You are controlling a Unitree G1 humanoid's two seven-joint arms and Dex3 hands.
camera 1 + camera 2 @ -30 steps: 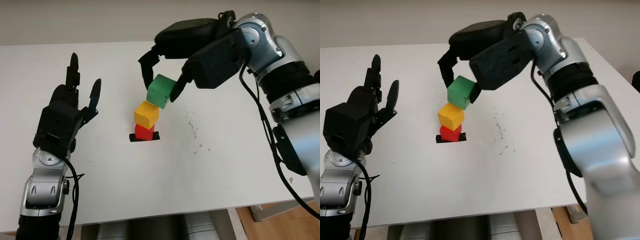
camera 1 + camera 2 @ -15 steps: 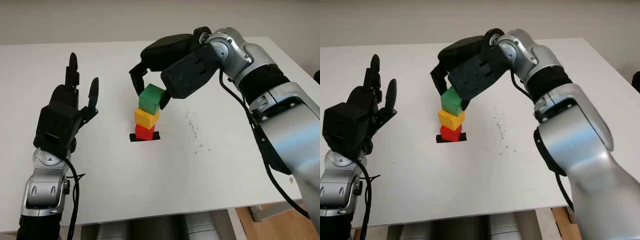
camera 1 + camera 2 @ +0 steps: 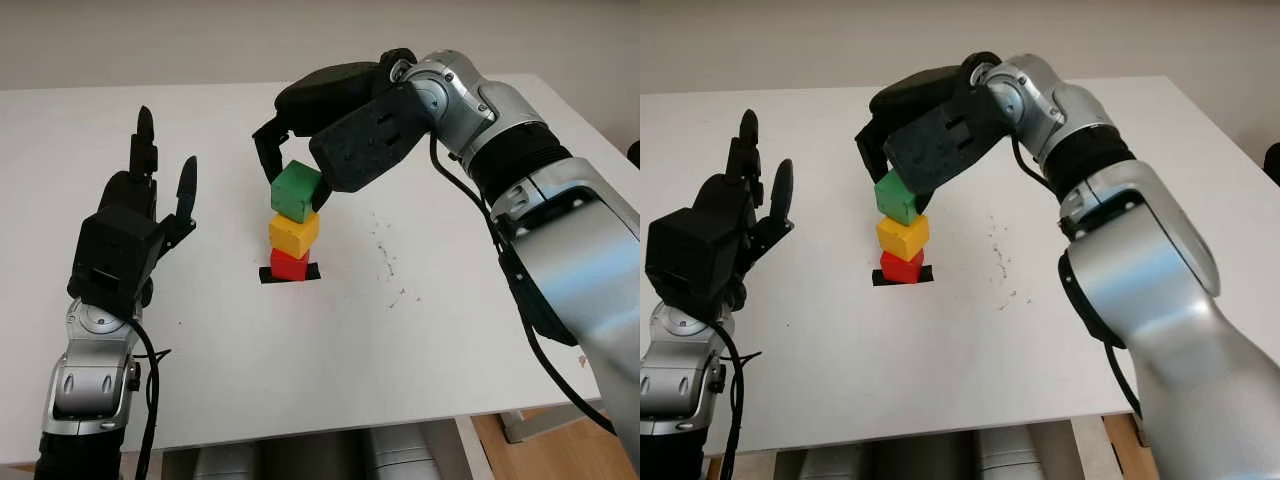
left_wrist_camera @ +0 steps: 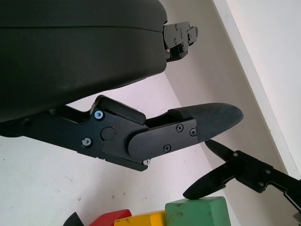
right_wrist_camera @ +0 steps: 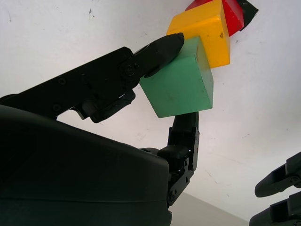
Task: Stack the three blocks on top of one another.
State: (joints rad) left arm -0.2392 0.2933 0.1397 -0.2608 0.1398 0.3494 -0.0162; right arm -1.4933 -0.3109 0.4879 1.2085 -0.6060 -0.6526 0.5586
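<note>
— what colours are those cubes?
— a plain green cube block (image 3: 296, 191) on top, a plain yellow cube block (image 3: 293, 235) under it, a plain red cube block (image 3: 289, 265) lowest, on a black tape patch (image 3: 313, 272).
— and the rest?
— a matte white tabletop (image 3: 330, 350) with dark specks; matte black hands, silver arms.

The robot has glossy silver-grey arm shells with ribbed black joint bands and loose black cables. Its matte black left hand (image 3: 120, 245) and right hand (image 3: 345, 130) carry jointed fingers (image 4: 188, 127) fastened by small screws.
</note>
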